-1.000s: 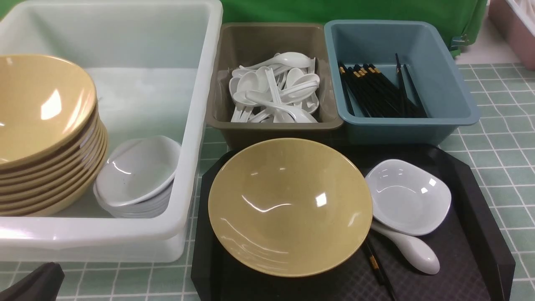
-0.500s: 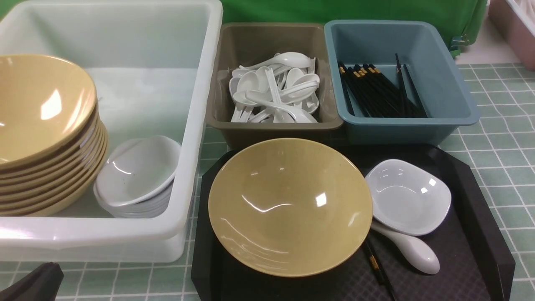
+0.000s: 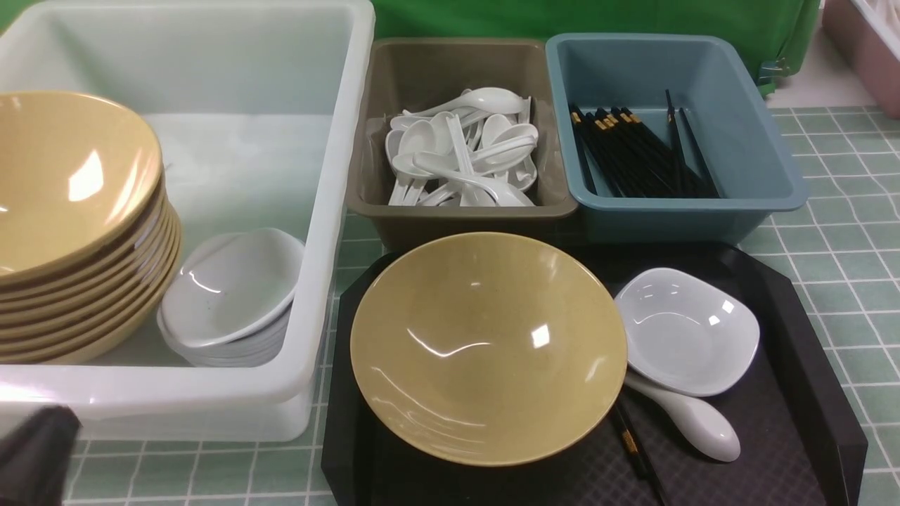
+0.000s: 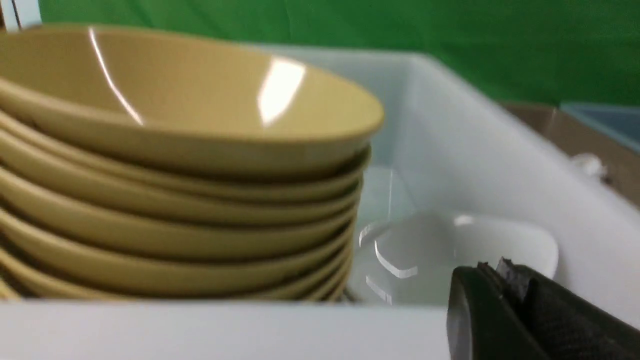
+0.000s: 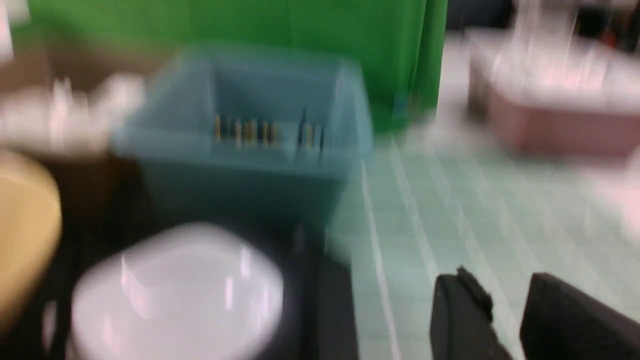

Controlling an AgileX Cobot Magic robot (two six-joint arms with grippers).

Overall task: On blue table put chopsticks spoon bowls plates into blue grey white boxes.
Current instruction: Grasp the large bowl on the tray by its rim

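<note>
The dark left arm (image 3: 31, 450) in the lower left corner of the front view has risen and blurs; a reach is judged to be starting. The right arm has risen too. The left fingers (image 4: 540, 310) are pressed together and empty, facing the white tub (image 3: 337, 140). The right fingers (image 5: 460, 310) stand partly apart, holding nothing. The black tray (image 3: 808, 337), lower centre on the counter (image 3: 844, 246), carries the unsorted yellow bowl (image 3: 485, 348), white plate (image 3: 685, 330), spoon (image 3: 692, 418) and chopsticks (image 3: 629, 443). No brand or writing is legible.

Green cloth backdrop (image 3: 598, 17), pink bin (image 3: 866, 56) beside
</note>
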